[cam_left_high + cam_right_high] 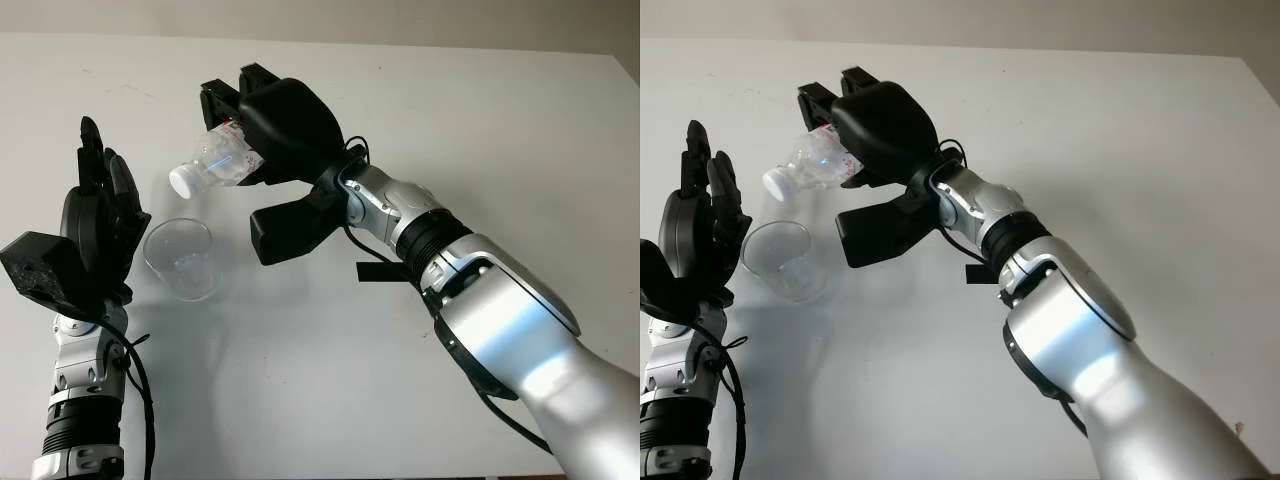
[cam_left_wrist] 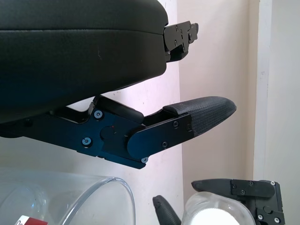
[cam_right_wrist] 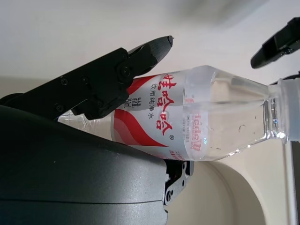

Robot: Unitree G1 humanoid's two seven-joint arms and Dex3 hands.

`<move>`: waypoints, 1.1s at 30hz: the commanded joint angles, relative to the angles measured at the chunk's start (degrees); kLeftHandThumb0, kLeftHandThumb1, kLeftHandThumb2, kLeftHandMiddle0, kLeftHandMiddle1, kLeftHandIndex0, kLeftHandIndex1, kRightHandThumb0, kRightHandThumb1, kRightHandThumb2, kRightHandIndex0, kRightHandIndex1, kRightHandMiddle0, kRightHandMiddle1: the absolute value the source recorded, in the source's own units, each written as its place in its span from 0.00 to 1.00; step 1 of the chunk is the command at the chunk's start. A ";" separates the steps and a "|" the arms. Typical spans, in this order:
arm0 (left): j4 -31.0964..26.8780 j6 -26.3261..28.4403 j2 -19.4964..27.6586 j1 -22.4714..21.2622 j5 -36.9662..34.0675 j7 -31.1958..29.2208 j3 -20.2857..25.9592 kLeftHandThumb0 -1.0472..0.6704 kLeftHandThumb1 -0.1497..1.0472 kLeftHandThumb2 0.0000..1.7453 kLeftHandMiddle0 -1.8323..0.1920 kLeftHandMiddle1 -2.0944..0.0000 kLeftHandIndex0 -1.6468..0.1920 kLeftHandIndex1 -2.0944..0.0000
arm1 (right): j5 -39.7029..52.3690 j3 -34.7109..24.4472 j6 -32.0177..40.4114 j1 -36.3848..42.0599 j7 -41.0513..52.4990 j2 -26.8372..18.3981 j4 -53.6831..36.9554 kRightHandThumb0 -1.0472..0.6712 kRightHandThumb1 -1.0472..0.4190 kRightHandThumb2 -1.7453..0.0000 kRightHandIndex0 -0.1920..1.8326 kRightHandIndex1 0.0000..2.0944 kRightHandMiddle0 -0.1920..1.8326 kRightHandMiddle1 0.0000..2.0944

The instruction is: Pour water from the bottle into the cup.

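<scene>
White surface (image 1: 450, 120) spreads beneath us, with the clear cup (image 1: 181, 259) standing upright on it. Our right hand (image 1: 275, 125) grips the bottle (image 1: 220, 162) above the surface, tilted with its white-capped mouth angled down toward the cup, above and just beyond the rim. Our left hand (image 1: 95, 215) is open, raised just beside the cup, not touching it.
</scene>
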 commanded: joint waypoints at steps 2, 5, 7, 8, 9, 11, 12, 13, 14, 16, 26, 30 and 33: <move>-1.23 0.32 -0.29 0.51 0.14 0.07 -0.11 0.19 1.00 0.43 1.00 1.00 1.00 1.00 | -1.35 1.53 -0.97 -2.54 -3.26 -0.73 -0.16 0.46 0.05 0.97 0.47 1.00 0.33 0.72; -1.39 0.23 -0.54 0.52 -0.06 0.22 0.03 0.20 1.00 0.42 1.00 1.00 1.00 1.00 | -4.67 4.42 -1.53 -3.36 -9.26 -1.36 -0.29 0.47 0.04 0.97 0.53 1.00 0.35 0.95; -1.38 0.22 -0.60 0.49 0.05 0.31 0.06 0.20 1.00 0.42 1.00 1.00 1.00 1.00 | -6.05 5.64 -1.72 -3.80 -12.01 -1.49 -0.11 0.46 0.04 0.97 0.56 1.00 0.37 0.99; -1.32 0.21 -0.59 0.46 0.14 0.32 0.07 0.20 1.00 0.42 1.00 1.00 1.00 1.00 | -6.42 6.00 -1.79 -3.96 -12.84 -1.50 -0.01 0.45 0.02 0.96 0.59 1.00 0.39 1.00; -1.31 0.26 -0.60 0.45 0.17 0.33 0.09 0.20 1.00 0.42 1.00 1.00 1.00 1.00 | -7.22 6.67 -1.60 -4.21 -14.61 -1.51 0.00 0.44 0.02 0.96 0.60 1.00 0.40 1.00; -1.22 0.37 -0.59 0.38 0.12 0.31 0.13 0.20 1.00 0.42 1.00 1.00 1.00 1.00 | -8.54 7.82 -1.11 -4.64 -17.54 -1.47 0.15 0.43 0.02 0.97 0.62 1.00 0.41 1.00; -1.07 0.32 -0.55 0.33 0.08 0.22 0.14 0.19 1.00 0.42 1.00 1.00 1.00 1.00 | -9.00 8.28 -1.04 -4.86 -18.75 -1.42 0.23 0.42 0.02 0.97 0.63 1.00 0.40 1.00; -0.87 0.14 -0.56 0.25 -0.01 0.13 0.20 0.19 1.00 0.42 1.00 1.00 1.00 1.00 | -9.22 8.56 -1.21 -5.07 -19.58 -1.36 0.32 0.42 0.02 0.97 0.64 1.00 0.39 1.00; -0.75 0.01 -0.59 0.19 -0.08 0.05 0.24 0.19 1.00 0.42 1.00 1.00 1.00 1.00 | -9.97 9.28 -1.21 -5.42 -21.09 -1.37 0.30 0.41 0.02 0.97 0.65 1.00 0.39 1.00; -0.64 -0.24 -0.65 0.07 0.08 0.12 0.20 0.19 1.00 0.42 1.00 1.00 1.00 1.00 | -11.37 10.66 -0.96 -6.05 -23.82 -1.35 0.29 0.39 0.03 0.97 0.63 1.00 0.33 1.00; -0.25 -0.28 -0.64 -0.27 0.13 0.12 0.14 0.19 1.00 0.42 1.00 1.00 1.00 1.00 | -14.02 13.79 0.17 -6.90 -30.65 -0.56 0.95 0.38 0.00 0.93 0.68 1.00 0.50 1.00; -0.30 -0.20 -0.68 -0.24 0.15 0.17 0.14 0.19 1.00 0.42 1.00 1.00 1.00 1.00 | -14.47 14.61 0.56 -7.03 -31.76 -0.53 1.05 0.39 0.00 0.93 0.69 1.00 0.52 1.00; -0.29 -0.25 -0.71 -0.26 0.26 0.28 0.10 0.19 1.00 0.42 1.00 0.99 1.00 1.00 | -15.24 15.46 1.41 -7.22 -32.73 -0.58 1.10 0.39 0.00 0.92 0.68 1.00 0.51 1.00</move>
